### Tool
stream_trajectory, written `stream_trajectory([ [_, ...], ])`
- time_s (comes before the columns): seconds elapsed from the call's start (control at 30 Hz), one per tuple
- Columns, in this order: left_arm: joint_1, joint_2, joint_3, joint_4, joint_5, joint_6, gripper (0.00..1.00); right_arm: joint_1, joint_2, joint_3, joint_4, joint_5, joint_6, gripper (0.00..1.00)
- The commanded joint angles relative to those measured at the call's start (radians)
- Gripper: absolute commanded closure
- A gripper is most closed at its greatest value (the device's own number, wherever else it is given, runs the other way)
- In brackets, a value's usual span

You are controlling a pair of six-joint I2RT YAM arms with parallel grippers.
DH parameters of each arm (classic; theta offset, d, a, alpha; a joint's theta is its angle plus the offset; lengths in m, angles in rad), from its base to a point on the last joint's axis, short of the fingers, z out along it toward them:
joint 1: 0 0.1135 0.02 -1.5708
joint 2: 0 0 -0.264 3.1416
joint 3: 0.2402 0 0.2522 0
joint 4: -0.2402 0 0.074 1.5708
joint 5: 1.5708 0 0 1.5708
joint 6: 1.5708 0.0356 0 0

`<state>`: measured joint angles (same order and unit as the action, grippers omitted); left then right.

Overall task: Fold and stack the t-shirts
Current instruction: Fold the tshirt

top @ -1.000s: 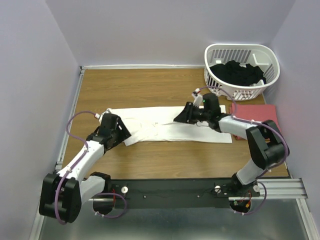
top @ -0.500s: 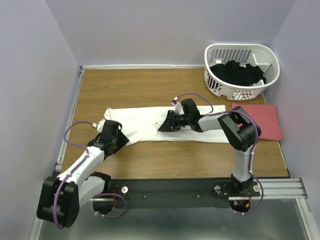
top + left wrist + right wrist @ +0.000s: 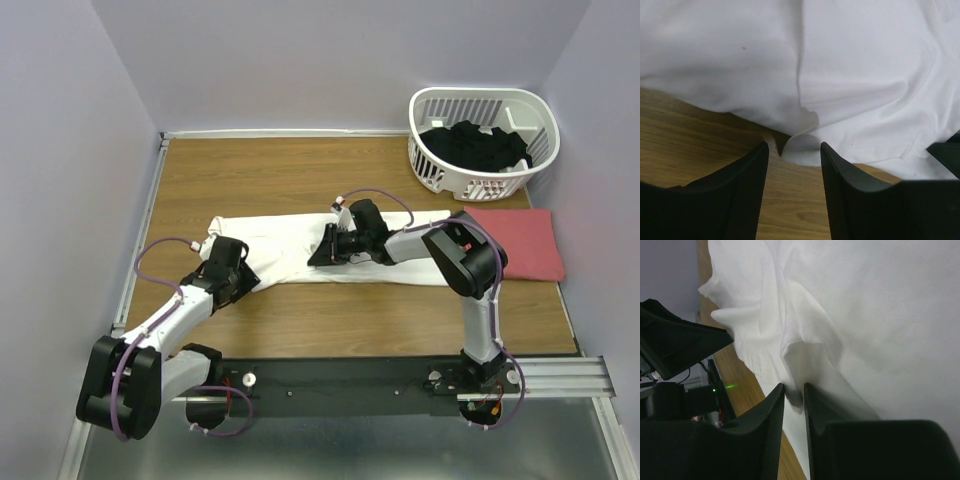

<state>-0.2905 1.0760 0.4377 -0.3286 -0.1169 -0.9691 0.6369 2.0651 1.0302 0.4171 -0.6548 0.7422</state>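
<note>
Table (image 3: pixel 300 170): 1 red t-shirt (image 3: pixel 525 245), 1 white t-shirt (image 3: pixel 280 245) in right jaws; left jaws apart.

From high behind the arm bases, a fixed camera looks down across the whole wooden table (image 3: pixel 300 170). Each wrist camera sits close over the white t-shirt (image 3: pixel 865 75): the left faces its near-left hem, the right looks leftward past its fingers (image 3: pixel 771 440) toward the left arm (image 3: pixel 675 340). All share the shirt.
</note>
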Motion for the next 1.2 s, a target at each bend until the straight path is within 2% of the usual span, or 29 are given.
stream_trajectory([
  [0.0, -0.012, 0.019, 0.007, -0.009, 0.023, 0.020, 0.50, 0.014, 0.020, 0.021, 0.009, -0.026, 0.002, 0.77],
  [0.13, -0.015, 0.024, 0.009, -0.016, 0.036, 0.020, 0.59, 0.014, -0.014, 0.008, -0.004, -0.017, -0.006, 0.91],
  [0.3, -0.019, 0.039, 0.012, -0.016, 0.031, 0.024, 0.73, 0.014, -0.025, 0.011, -0.026, -0.009, -0.023, 0.94],
  [0.33, -0.022, 0.044, 0.018, -0.021, 0.033, 0.024, 0.83, 0.014, -0.026, 0.010, -0.027, -0.012, -0.021, 0.94],
  [0.43, -0.025, 0.047, 0.035, -0.053, 0.031, 0.023, 1.00, 0.014, -0.040, 0.010, -0.035, -0.006, -0.021, 0.94],
  [0.7, -0.026, -0.014, 0.076, -0.133, 0.062, 0.015, 1.00, 0.014, -0.100, 0.036, -0.193, 0.052, -0.087, 0.96],
  [1.17, -0.039, -0.057, 0.032, -0.162, 0.181, -0.002, 1.00, 0.014, -0.088, 0.057, -0.325, 0.093, -0.129, 0.95],
])
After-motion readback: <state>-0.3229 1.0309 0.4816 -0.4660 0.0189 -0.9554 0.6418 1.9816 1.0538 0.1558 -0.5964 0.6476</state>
